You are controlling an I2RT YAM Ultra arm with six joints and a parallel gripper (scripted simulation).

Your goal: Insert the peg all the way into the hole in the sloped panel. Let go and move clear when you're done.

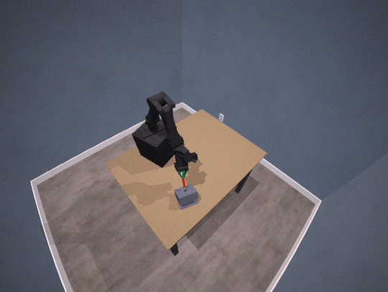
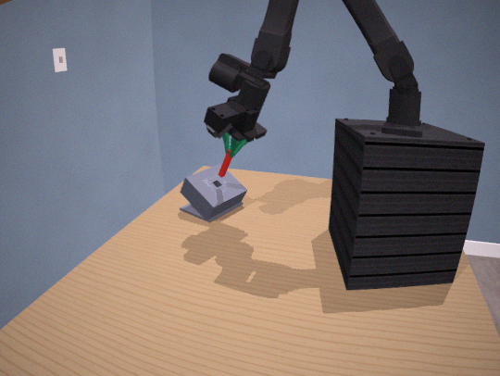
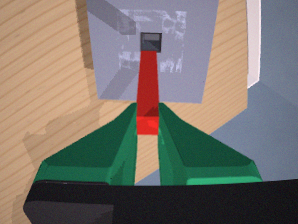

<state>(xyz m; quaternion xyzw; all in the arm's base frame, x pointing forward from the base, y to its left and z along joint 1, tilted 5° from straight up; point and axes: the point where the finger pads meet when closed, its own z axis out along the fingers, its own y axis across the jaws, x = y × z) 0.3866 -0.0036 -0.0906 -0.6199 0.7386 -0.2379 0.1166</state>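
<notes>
A grey block with a sloped panel [image 2: 214,194] sits on the wooden table; it also shows in the top view [image 1: 186,196] and the wrist view [image 3: 154,36]. A small dark square hole [image 2: 217,184] is in the panel's middle, also seen in the wrist view [image 3: 150,42]. My gripper [image 2: 232,149] with green fingers is shut on a red peg [image 2: 226,163], holding its upper end. The peg slants down toward the panel. In the wrist view the peg [image 3: 148,90] points at the hole, its tip right at the hole's edge. I cannot tell whether the tip touches the panel.
The arm's black ribbed base box [image 2: 400,204] stands on the table to the right of the block. The block sits near the table's far left edge in the exterior view. A blue wall is behind it.
</notes>
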